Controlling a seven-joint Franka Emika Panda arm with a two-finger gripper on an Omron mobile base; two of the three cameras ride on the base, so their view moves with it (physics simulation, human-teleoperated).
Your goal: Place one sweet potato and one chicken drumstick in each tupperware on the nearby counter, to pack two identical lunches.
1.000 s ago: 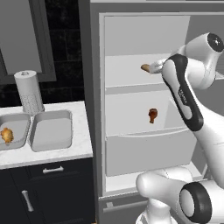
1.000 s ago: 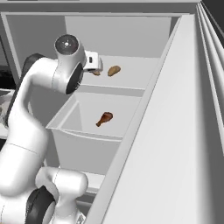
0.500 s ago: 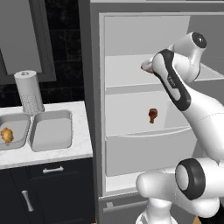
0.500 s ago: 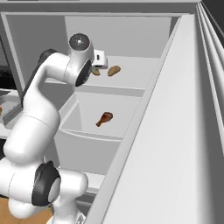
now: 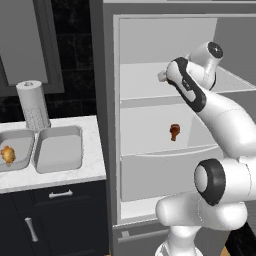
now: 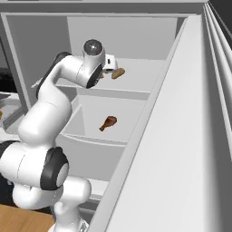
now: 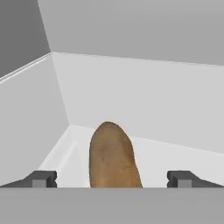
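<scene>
Hand view shows you the gripper (image 7: 112,178) spread wide, its two tips standing either side of the potato (image 7: 113,156), which lies lengthwise between them on the white shelf floor; you cannot tell whether either tip touches it, and nothing is clasped. In the left base view your arm rises from the lower right, bends at the elbow and reaches up and left into the open fridge (image 5: 111,125), hand at the upper shelf. The drumstick (image 5: 174,131) lies on the shelf below, toward its back. On the counter (image 5: 75,176) at left, two trays sit side by side: the near tray (image 5: 60,148) and the far tray (image 5: 22,150), which holds an orange-brown item (image 5: 7,154).
</scene>
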